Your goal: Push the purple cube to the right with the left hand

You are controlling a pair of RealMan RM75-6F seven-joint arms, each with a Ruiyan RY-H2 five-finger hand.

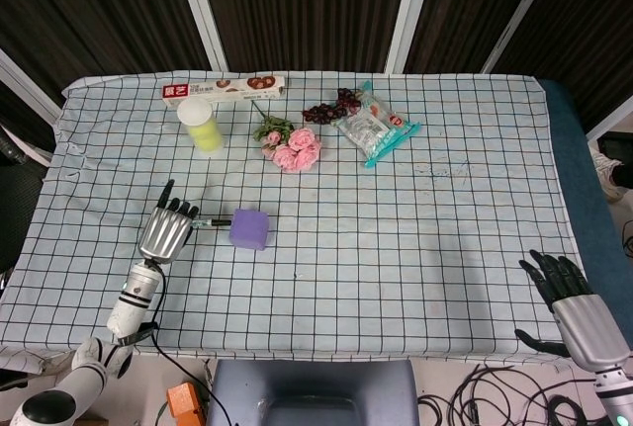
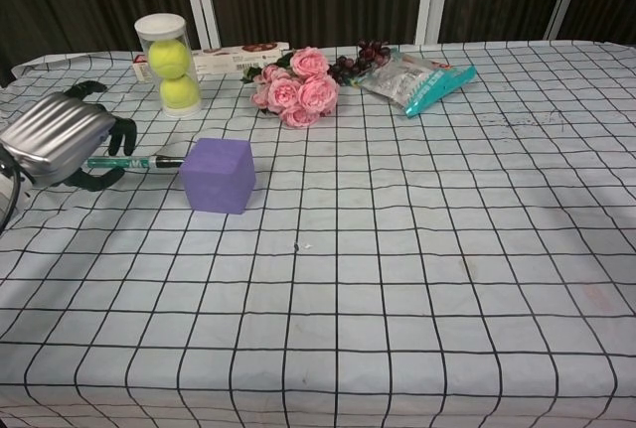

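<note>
The purple cube (image 1: pixel 249 229) (image 2: pixel 219 175) sits on the checked cloth, left of centre. My left hand (image 1: pixel 166 233) (image 2: pixel 62 138) is just left of it, silver back facing up, and pinches a green marker (image 1: pixel 211 221) (image 2: pixel 134 162) between thumb and fingers. The marker points right, and its black tip reaches the cube's left face. The hand itself stays apart from the cube. My right hand (image 1: pixel 574 307) hangs off the table's front right corner, fingers spread, holding nothing.
A tube of tennis balls (image 1: pixel 202 126) (image 2: pixel 169 63), pink roses (image 1: pixel 295 149) (image 2: pixel 298 90), dark grapes (image 1: pixel 331 107), a snack bag (image 1: pixel 376 127) (image 2: pixel 417 80) and a biscuit box (image 1: pixel 225 87) lie along the back. Bare checked cloth stretches right of the cube.
</note>
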